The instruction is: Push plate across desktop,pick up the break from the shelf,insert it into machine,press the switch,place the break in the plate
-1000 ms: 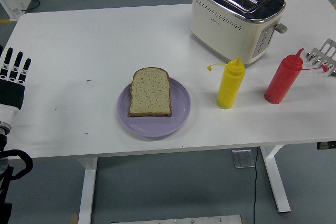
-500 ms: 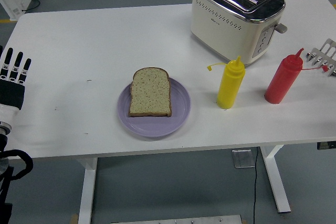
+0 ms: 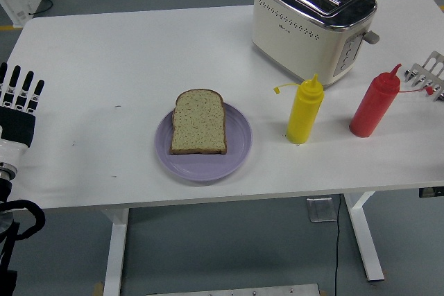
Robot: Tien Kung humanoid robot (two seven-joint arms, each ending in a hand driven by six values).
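Head view, the only one we have. The bread slice (image 3: 199, 122) lies flat on the lilac plate (image 3: 238, 145), a little below centre frame, crust top pointing toward the upper edge, covering the plate's middle and leaving the rim bare on both sides.

The toaster (image 3: 311, 21) stands at upper right, both slots empty as far as I can see, its lever on the right end. Below it stands the yellow squeeze bottle (image 3: 304, 110), and to its right the red squeeze bottle (image 3: 373, 106). A metal rack (image 3: 429, 73) pokes in at the right edge, and no bread shows on the part in view.

The left hand (image 3: 16, 105) sits at the far left edge, fingers straight and spread upward, nothing in them, well apart from the plate. No right hand anywhere in frame.

On handling, my read: that slice is light, soft and easily crushed or torn. It calls for a gentle pinch across opposite crust edges, where it is firmest, not the springy middle. The plate looks smooth and rigid and should slide readily on the white table (image 3: 104, 60); a push low on the rim beats a lift.

With bread on plate, the job looks finished.
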